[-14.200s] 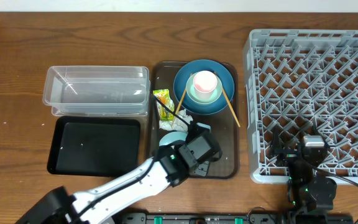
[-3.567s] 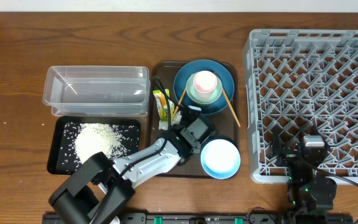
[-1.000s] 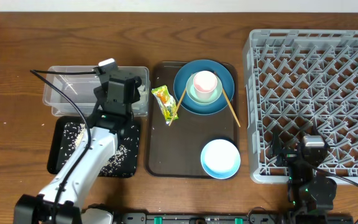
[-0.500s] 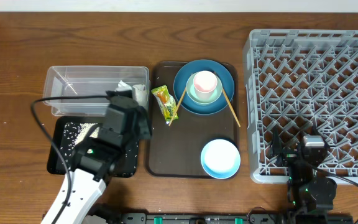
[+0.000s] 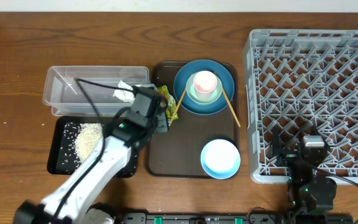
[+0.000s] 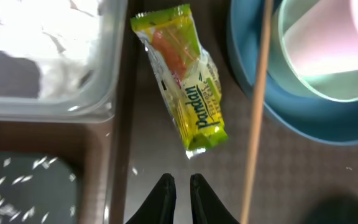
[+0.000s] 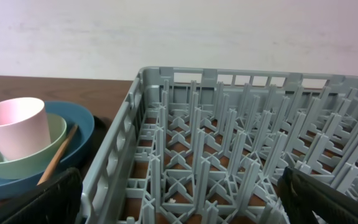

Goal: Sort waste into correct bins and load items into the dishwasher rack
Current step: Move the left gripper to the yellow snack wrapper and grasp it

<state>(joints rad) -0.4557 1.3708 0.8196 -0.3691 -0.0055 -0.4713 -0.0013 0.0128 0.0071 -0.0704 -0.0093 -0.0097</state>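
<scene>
**Left gripper hovering at the snack wrapper's lower end**

The left gripper [image 6: 180, 190] is hovering over the brown serving tray [image 5: 179, 155]. Its fingers are sitting almost together with only a thin slit between them, and they are gripping nothing. The yellow-green snack wrapper [image 6: 179, 81] is lying flat just ahead of the tips, beside a wooden chopstick [image 6: 257, 106] that is leaning on the dark blue plate [image 5: 211, 107].

The napkin [image 5: 124, 92] is lying in the clear tub [image 5: 95, 70]. Rice [image 5: 86, 134] is lying in the black tray [image 5: 51, 149].

The right gripper [image 7: 179, 202] is resting at the rack [image 5: 248, 106]. Only dark corners of its fingers are showing, and they appear to be spread wide and empty.
</scene>
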